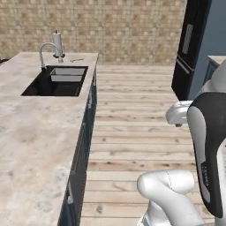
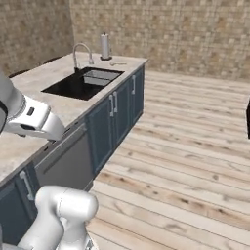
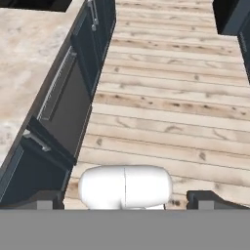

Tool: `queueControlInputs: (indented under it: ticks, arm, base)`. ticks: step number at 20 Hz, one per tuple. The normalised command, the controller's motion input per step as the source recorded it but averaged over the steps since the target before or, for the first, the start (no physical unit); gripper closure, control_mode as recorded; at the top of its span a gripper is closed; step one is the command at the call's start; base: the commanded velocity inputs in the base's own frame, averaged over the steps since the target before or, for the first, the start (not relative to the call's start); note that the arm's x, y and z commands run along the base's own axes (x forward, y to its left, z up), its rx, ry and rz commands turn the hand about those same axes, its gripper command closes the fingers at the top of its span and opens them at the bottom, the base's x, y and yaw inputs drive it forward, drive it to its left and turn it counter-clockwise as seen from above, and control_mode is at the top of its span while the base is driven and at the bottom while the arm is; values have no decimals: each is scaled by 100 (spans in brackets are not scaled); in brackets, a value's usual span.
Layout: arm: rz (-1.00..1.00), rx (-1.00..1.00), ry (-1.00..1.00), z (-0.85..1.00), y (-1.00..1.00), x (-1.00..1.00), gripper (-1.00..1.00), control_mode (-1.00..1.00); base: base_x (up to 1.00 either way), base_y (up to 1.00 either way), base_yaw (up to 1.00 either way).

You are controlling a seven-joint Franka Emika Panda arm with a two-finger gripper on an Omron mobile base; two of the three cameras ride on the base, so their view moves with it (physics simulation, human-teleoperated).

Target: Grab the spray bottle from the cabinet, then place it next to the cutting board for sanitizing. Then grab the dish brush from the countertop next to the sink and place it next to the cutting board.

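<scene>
Beige marbled worktop (image 1: 31,145) w/ black sink (image 1: 56,81) at far end; dish brush (image 1: 76,59) lying beyond sink, near white cylinder (image 1: 57,44) by tap (image 1: 46,49). Fingers (image 3: 210,197) spread wide, empty, over wood floor (image 3: 171,97).

The countertop (image 1: 31,132) is beige marbled stone, filling the left side of the left base view. Set into it at the upper left, the sink (image 1: 57,81) is a black rectangular basin with a grey insert tray at its far end and a curved metal tap behind. Just right of the tap, a thin pale dish brush (image 1: 77,59) lies flat on the stone, too small to make out further.
</scene>
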Motion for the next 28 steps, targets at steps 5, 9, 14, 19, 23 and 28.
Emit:
queueControlInputs:
  ticks: [5,9,14,19,23,28]
  arm:
    - [0,0,0,0,0,0,-100,100]
    - [0,0,0,0,0,0,-100,100]
    - [0,0,0,0,0,0,-100,100]
    - [0,0,0,0,0,0,-100,100]
    - [0,0,0,0,0,0,-100,100]
    - [0,0,0,0,0,0,-100,100]
  base:
    - [46,-52,21]
    - [95,-46,17]
    - [100,-16,21]
    - [100,-19,28]
    - [100,-48,34]
    - [99,-64,38]
